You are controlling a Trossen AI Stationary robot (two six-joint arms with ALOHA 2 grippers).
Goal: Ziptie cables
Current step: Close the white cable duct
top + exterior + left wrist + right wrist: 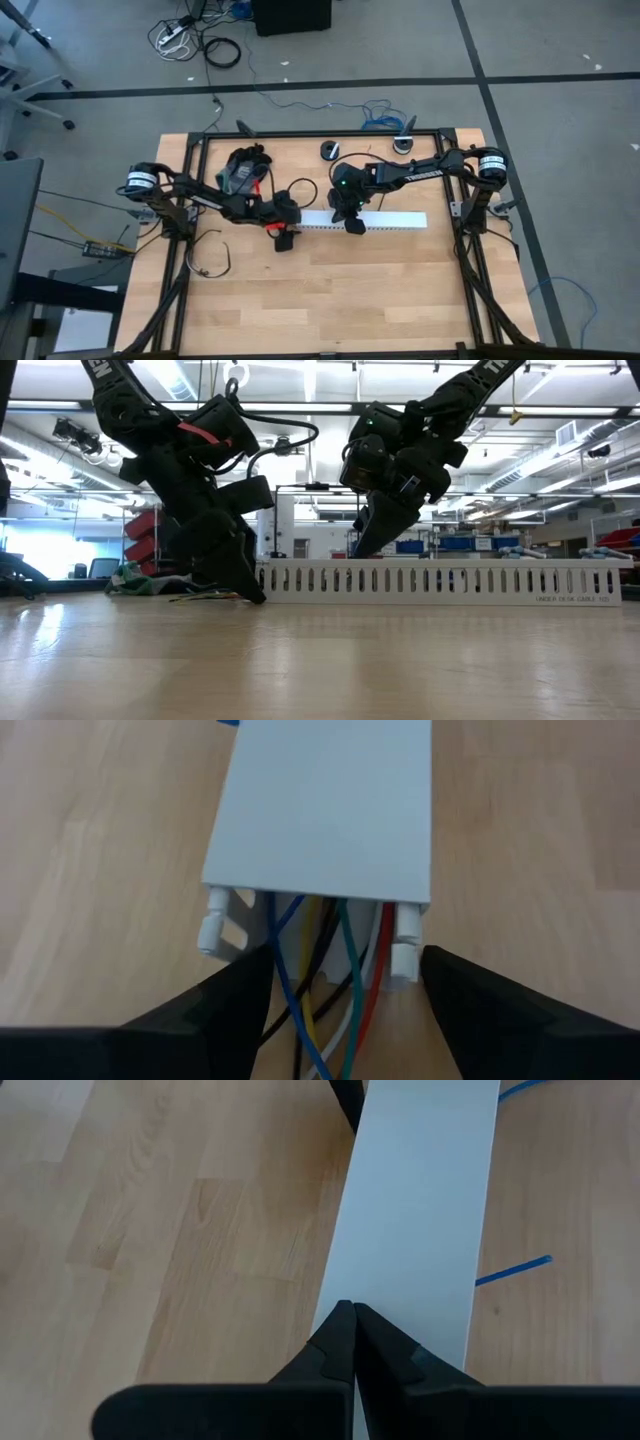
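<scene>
Where the white slotted duct (365, 221) ends nearest the left arm, the cables (325, 990) come out of its open mouth and run straight into the gap of the left claw (345, 1010). That claw stands open, one dark finger on each side of the bundle, with the duct's end just beyond its tips. In the left wrist view the wires can be counted roughly: two blue, one green, one red, one yellow, one white and at least one black, though where they overlap the count is uncertain. They lie between the fingers without either finger plainly pressing on them.

The right claw (345, 1342) is farther along the same duct, over its closed white lid, well apart from the cable end. Its two fingers are pressed together at the tips and nothing shows between them. Whether the tips touch the lid cannot be told.

There is one duct, lying lengthwise across the middle of the wooden worktop (330, 290), and two arms, one at each of its stretches. In the low view the duct's side shows a single row of narrow upright slots.
</scene>
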